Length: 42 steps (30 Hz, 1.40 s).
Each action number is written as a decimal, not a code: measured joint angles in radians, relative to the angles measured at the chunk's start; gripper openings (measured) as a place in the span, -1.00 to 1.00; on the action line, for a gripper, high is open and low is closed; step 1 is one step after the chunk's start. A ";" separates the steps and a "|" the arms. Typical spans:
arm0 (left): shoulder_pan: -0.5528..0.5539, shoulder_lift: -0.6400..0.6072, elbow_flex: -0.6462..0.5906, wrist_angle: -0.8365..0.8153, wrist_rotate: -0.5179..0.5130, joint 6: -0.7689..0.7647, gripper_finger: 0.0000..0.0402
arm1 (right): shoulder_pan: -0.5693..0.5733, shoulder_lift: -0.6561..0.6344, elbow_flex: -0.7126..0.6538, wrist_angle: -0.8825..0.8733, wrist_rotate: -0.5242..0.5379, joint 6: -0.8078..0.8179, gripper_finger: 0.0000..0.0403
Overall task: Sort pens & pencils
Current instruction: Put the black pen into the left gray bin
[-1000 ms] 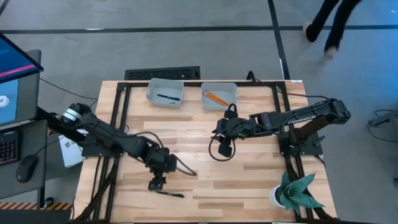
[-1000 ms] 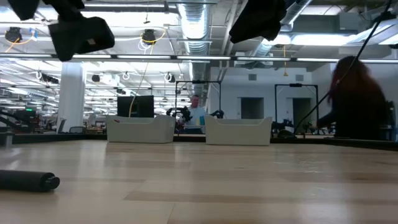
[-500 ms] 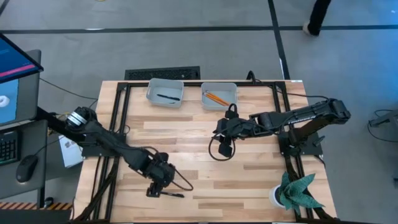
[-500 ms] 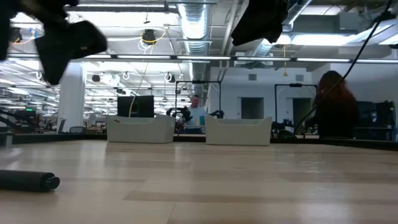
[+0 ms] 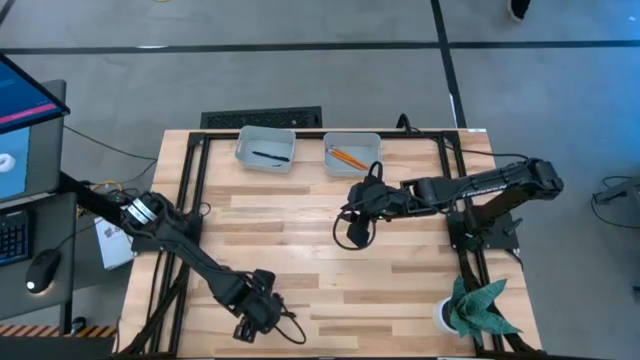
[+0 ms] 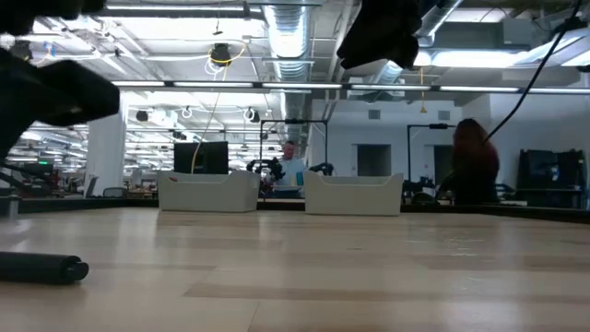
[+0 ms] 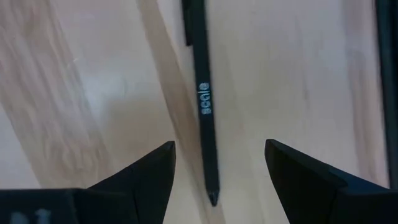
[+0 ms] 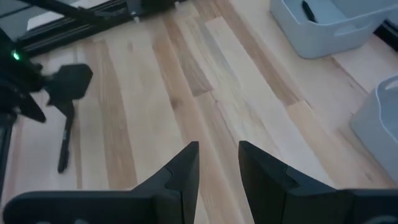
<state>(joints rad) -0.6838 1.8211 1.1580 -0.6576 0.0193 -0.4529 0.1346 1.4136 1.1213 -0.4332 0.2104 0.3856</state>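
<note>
Your left claw (image 7: 217, 168) hangs released directly over a black pen (image 7: 204, 102) on the surface (image 5: 300, 215); your right claw (image 8: 219, 163) is half-clenched on nothing, mid-surface

Two dark jointed arms, black cables looping beside each wrist.

Left gripper (image 7: 217, 165) gaping; right gripper (image 8: 219, 163) empty, partly parted.
</note>
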 joint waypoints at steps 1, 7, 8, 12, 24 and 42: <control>-0.001 0.004 0.000 -0.003 0.001 -0.005 0.20 | 0.001 0.000 0.000 0.002 0.000 0.008 -0.34; -0.006 0.013 0.000 -0.001 -0.025 -0.012 0.20 | 0.022 0.000 0.000 0.000 -0.001 0.009 -0.33; -0.006 0.014 -0.001 -0.006 -0.040 -0.012 0.20 | 0.023 0.000 0.000 0.001 -0.001 0.009 -0.34; 0.001 0.014 -0.002 -0.009 -0.093 -0.027 0.20 | 0.034 0.000 0.000 0.000 0.000 0.028 -0.34; 0.016 0.014 -0.002 -0.008 -0.141 -0.131 0.20 | 0.073 0.000 0.000 -0.005 -0.003 0.034 -0.34; 0.003 0.085 0.004 0.024 -0.060 -0.162 0.20 | 0.095 0.000 0.000 -0.019 -0.002 0.060 -0.34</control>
<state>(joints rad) -0.6807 1.9058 1.1617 -0.6336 -0.0406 -0.6147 0.2291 1.4136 1.1210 -0.4518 0.2083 0.4454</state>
